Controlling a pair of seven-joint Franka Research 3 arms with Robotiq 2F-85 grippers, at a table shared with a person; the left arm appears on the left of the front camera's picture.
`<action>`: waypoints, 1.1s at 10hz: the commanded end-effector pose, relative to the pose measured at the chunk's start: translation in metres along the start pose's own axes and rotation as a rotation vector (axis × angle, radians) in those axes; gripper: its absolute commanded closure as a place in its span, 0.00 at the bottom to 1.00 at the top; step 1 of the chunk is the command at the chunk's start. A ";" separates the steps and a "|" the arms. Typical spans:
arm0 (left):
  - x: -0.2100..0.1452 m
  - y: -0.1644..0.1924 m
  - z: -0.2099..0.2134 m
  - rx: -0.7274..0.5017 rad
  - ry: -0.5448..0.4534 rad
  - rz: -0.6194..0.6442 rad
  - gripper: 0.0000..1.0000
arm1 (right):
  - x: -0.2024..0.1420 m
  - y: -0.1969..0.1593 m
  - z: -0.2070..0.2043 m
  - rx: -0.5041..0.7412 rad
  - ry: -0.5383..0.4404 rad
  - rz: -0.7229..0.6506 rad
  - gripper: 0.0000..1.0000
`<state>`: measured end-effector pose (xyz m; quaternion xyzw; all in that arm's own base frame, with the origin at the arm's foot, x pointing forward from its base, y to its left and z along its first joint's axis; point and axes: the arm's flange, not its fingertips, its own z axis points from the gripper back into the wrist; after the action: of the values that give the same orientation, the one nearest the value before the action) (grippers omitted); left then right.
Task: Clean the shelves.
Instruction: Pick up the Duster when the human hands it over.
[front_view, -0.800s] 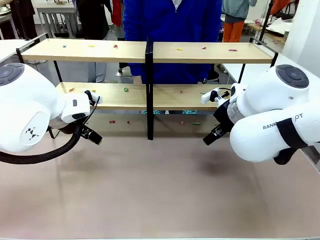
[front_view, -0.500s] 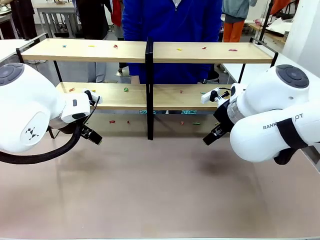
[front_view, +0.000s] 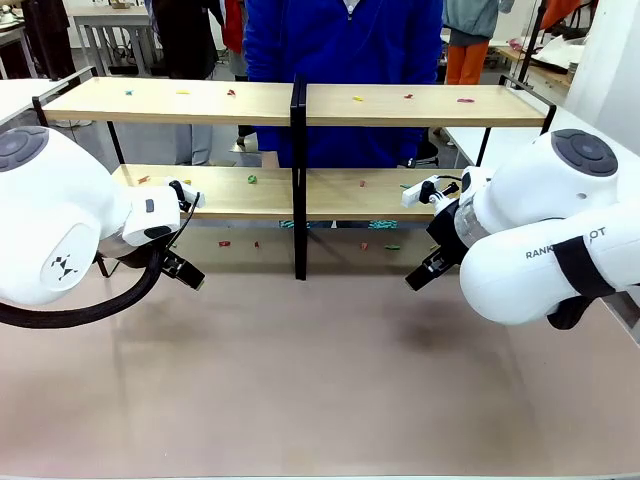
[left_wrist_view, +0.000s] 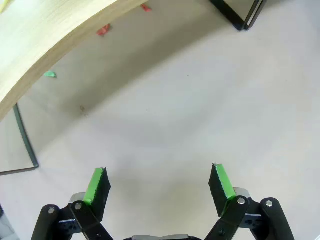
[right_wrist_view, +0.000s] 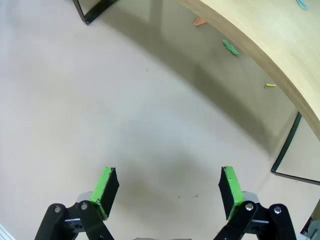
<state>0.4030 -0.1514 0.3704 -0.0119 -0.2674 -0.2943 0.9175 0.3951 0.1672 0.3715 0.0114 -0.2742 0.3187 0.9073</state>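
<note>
The shelves (front_view: 420, 104) are two long light-wood boards in a thin black frame with a centre post (front_view: 298, 180), standing across the far half of the table. Small coloured scraps (front_view: 252, 180) lie on both boards and on the table under the lower one. My left gripper (front_view: 183, 272) hangs low in front of the left half, pointing down at the tabletop. In the left wrist view its jaws (left_wrist_view: 159, 187) stand open over bare table. My right gripper (front_view: 420, 275) mirrors it before the right half, open (right_wrist_view: 169, 192) over bare table too.
A person in a blue top (front_view: 345, 60) stands behind the shelves. Scraps (left_wrist_view: 102, 30) (right_wrist_view: 230, 47) lie on the table under the lower board's edge. A frame foot (right_wrist_view: 90, 17) stands beyond the right gripper. The near tabletop (front_view: 320, 390) is bare.
</note>
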 end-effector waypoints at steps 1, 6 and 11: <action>0.000 0.000 0.000 0.000 0.000 -0.001 0.00 | 0.000 0.000 0.000 0.000 0.000 -0.001 0.00; -0.031 0.026 0.148 -0.270 -0.105 -0.098 0.00 | -0.034 -0.026 0.135 0.136 0.009 -0.032 0.00; -0.069 0.055 0.279 -0.161 -0.502 -0.212 0.00 | -0.039 -0.051 0.275 -0.022 -0.302 0.042 0.00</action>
<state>0.2670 -0.0175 0.6152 -0.1363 -0.4299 -0.3893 0.8032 0.2724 0.0567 0.6032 0.0556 -0.3928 0.3133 0.8628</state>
